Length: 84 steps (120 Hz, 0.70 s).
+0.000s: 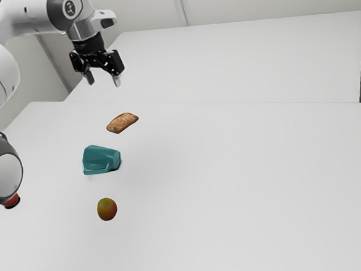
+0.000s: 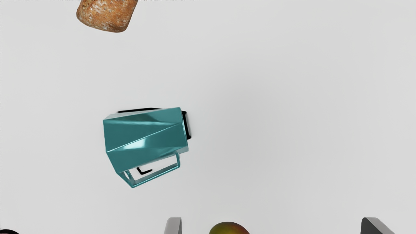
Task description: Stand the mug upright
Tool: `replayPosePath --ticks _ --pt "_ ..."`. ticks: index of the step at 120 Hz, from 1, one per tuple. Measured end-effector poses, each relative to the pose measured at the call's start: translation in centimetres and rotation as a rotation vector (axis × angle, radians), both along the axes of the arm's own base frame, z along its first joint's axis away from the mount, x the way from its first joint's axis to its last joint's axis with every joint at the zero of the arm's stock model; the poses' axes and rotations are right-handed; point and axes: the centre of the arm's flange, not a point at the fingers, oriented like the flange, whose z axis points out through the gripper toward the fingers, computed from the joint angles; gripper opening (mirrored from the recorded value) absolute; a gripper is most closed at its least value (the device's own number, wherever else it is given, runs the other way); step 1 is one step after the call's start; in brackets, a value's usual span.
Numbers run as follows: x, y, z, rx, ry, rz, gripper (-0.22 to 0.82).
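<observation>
**Mug on its side, open hand above the table**

Your gripper (image 1: 104, 82) is up over the table (image 1: 234, 187) with its fingers spread wide and nothing between them. The mug (image 1: 101, 159) lies on its side between the bread roll (image 1: 122, 123) and the round fruit (image 1: 107, 209), touching neither, with its handle (image 2: 156, 176) on the side facing the fruit.

The task now calls for a grasp you can tip. In the wrist view the fingers line up roughly along the mug's length, so you'd likely do better to turn the wrist and close across the body. Watch the handle: a finger landing on it could skew the grip. Lift enough for the lower edge to swing free, tilt until the base faces down, then set it flat before you let go. The smooth, faceted sides may slip or roll if you catch only an edge.

As for containers, the wider end is probably the mouth, but you can't see inside, so whether the mug holds anything is unknown. Nor can you tell whether the red object (image 1: 12, 200) by the arm is a container
</observation>
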Motion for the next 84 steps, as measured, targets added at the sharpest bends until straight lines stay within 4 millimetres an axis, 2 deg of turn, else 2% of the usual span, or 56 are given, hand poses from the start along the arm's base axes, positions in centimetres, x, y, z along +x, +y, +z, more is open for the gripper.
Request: replayPosePath --ticks 20,27,32,49,70,84 --pt "-0.8 0.7 0.8 -0.001 -0.004 -0.001 0.60" --pt "-1.5 1.2 0.5 -0.002 0.008 0.003 0.60" --pt "-1.9 1.7 -0.6 0.000 0.030 0.010 0.60" --pt "-4.9 5.5 -3.1 -0.038 0.083 0.078 0.60" --pt "-9.0 12.2 -7.4 -0.189 0.116 0.199 0.60" --pt "-10.6 15.0 -9.4 -0.272 0.101 0.232 0.60"
